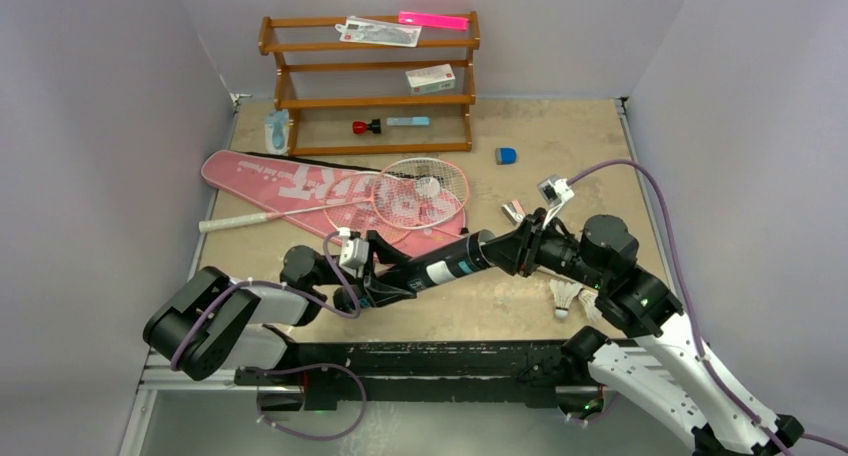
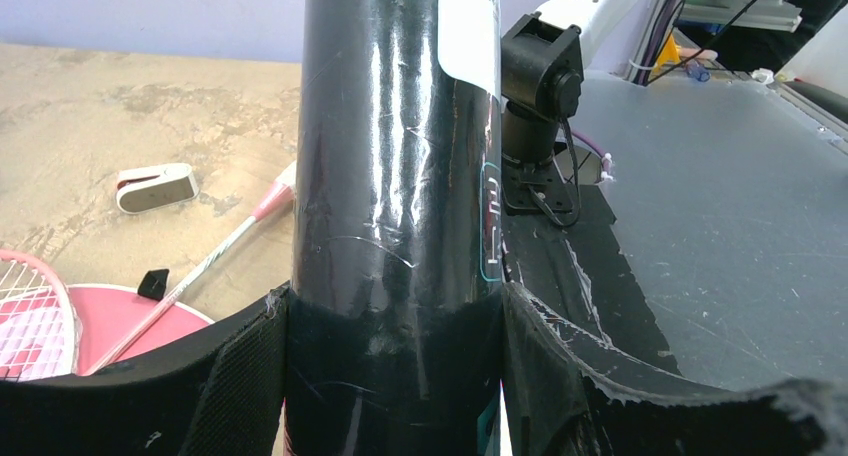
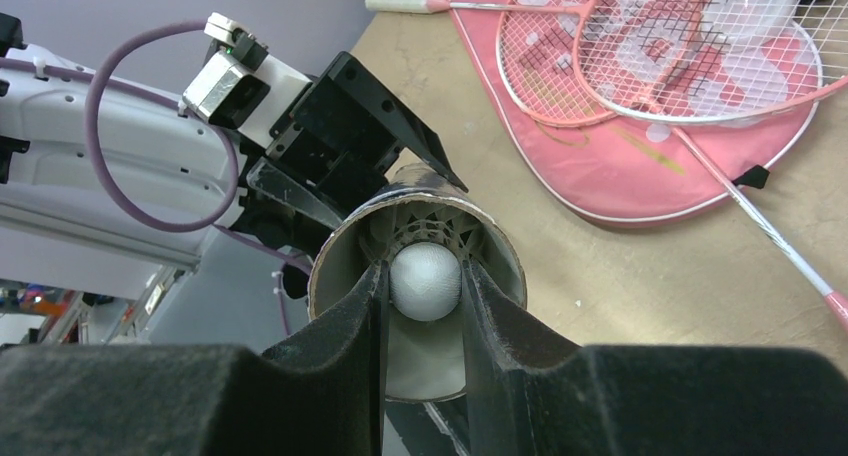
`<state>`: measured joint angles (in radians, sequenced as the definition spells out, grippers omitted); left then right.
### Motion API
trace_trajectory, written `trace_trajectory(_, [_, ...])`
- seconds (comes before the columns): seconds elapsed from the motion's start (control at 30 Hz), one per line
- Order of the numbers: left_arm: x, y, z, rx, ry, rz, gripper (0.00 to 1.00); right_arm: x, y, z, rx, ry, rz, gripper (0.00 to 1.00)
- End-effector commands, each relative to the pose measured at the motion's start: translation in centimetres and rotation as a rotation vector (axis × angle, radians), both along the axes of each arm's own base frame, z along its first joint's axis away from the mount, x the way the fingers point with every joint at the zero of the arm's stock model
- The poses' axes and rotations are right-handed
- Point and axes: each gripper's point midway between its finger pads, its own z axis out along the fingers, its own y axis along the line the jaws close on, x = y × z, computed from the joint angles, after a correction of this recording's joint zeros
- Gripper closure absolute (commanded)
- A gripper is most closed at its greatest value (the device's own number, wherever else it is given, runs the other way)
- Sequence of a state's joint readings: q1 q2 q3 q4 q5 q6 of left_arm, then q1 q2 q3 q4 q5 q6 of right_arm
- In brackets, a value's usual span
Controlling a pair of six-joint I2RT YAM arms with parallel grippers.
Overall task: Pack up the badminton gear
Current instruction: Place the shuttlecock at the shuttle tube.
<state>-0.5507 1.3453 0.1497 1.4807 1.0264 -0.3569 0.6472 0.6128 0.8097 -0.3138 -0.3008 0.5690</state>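
Shuttlecock cork pinched by right tool inside black tube mouth; left tool clamps tube body. Risk: fingers jam against rim on opening, dragging shuttlecock out.

The top camera hangs above and behind the arm bases, looking down over the whole tabletop toward the back wall. The left wrist camera presses close along the black tube, facing the right arm. The right wrist camera looks close-up into the tube's mouth, facing the left arm. All three share the pink bag.
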Motion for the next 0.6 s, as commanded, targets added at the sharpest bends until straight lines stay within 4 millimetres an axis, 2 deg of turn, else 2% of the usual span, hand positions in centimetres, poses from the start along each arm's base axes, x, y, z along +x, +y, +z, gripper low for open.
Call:
trace_trajectory(0.0, [-0.5,0.1,4.3,-0.132,-0.215,-0.017,0.54,0.1,0.3,-0.9,-0.015,0.008,0.019,1.00])
trace_trajectory(0.23, [-1.0,0.3,4.2,-0.127,-0.235,-0.034,0.54,-0.5,-0.7,-0.4,-0.029,0.003,-0.007,1.00])
trace_trajectory(0.3, [-1.1,0.3,4.1,-0.124,-0.236,-0.035,0.54,-0.5,-1.1,-0.1,-0.033,0.001,-0.029,0.87])
trace_trajectory(0.47, [-1.2,0.4,3.9,-0.116,-0.237,-0.034,0.54,-0.5,-2.6,1.8,-0.056,-0.043,-0.084,0.84])
trace_trajectory(0.57, [-1.4,0.5,3.7,-0.110,-0.237,-0.039,0.53,-0.6,-3.5,3.2,-0.063,-0.079,-0.115,0.71])
